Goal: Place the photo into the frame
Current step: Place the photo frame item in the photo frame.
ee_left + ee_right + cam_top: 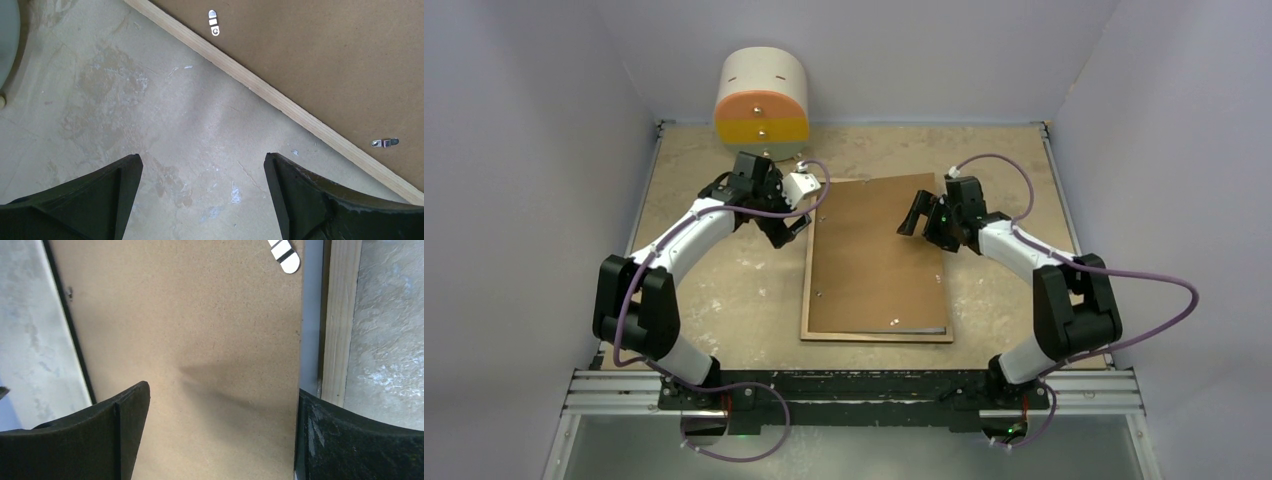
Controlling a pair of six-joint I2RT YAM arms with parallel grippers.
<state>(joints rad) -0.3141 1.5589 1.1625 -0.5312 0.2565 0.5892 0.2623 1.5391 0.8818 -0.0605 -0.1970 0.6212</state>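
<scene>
The frame [808, 290] lies face down mid-table, its light wood rim showing on the left and near sides. A plain brown backing board [874, 250] lies on it, slightly skewed. The photo is hidden. My left gripper [786, 230] is open and empty over bare table by the frame's far left corner. In the left wrist view [202, 157] the rim [280, 100] runs diagonally ahead of it. My right gripper [914, 215] is open and empty above the board's far right part. In the right wrist view [222, 387] the board [190, 315], a grey strip [311, 315] and the rim [340, 315] show.
A white cylinder with orange and yellow bands [761, 95] stands at the back, close behind the left gripper. Small metal turn clips [213, 23] sit around the board's edges. Pale walls close in the table on three sides. A metal rail [854, 390] carries both arm bases.
</scene>
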